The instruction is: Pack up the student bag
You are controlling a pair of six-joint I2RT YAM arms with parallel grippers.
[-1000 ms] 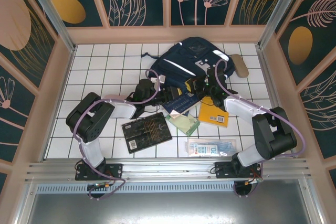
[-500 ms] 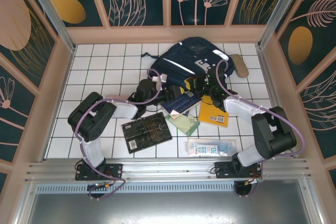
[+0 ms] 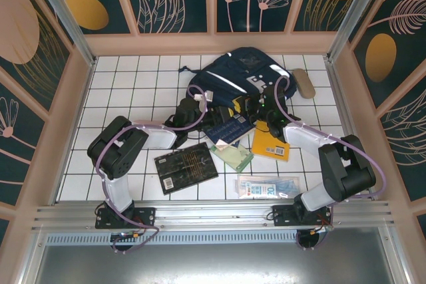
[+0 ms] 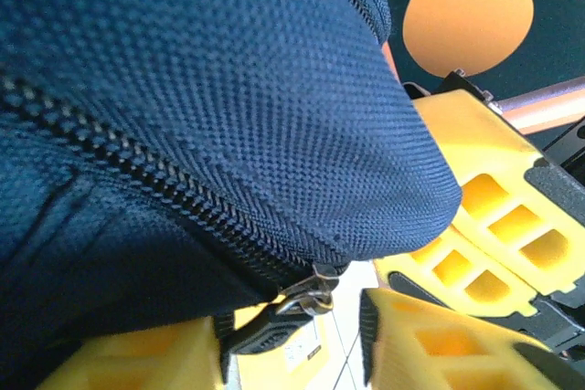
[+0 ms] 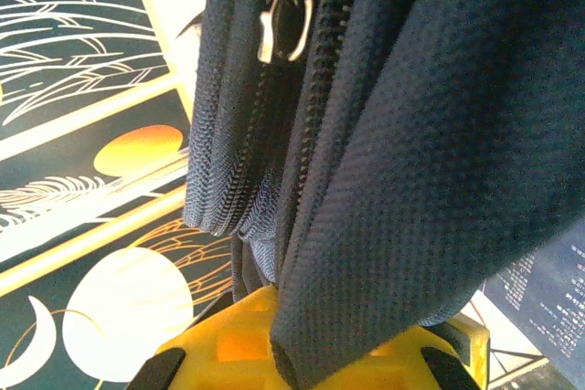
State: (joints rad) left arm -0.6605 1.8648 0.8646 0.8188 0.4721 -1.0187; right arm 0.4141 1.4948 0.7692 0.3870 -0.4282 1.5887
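Observation:
The student bag (image 3: 243, 71), navy with white stripes, lies at the back middle of the tiled floor. My left gripper (image 3: 198, 106) is at its lower left edge. In the left wrist view the bag's zipper pull (image 4: 306, 297) and its black tab hang between the yellow fingers (image 4: 430, 344), with a strip of floor still showing beside the tab, so the left gripper (image 4: 292, 344) is open. My right gripper (image 3: 255, 106) is at the bag's front opening. In the right wrist view the right gripper (image 5: 297, 358) is shut on a fold of the bag's fabric (image 5: 411, 162), a second zipper pull (image 5: 279, 29) above.
A dark blue book (image 3: 229, 128) lies under the bag's mouth, with a yellow book (image 3: 271, 143) to its right. A black book (image 3: 186, 167), a pale green pouch (image 3: 231, 155) and a clear packet (image 3: 267, 185) lie nearer. A tan oval case (image 3: 305, 83) sits beside the bag.
My left gripper has moved only slightly, at the bag's lower left edge. The right gripper has kept its hold on the fabric.

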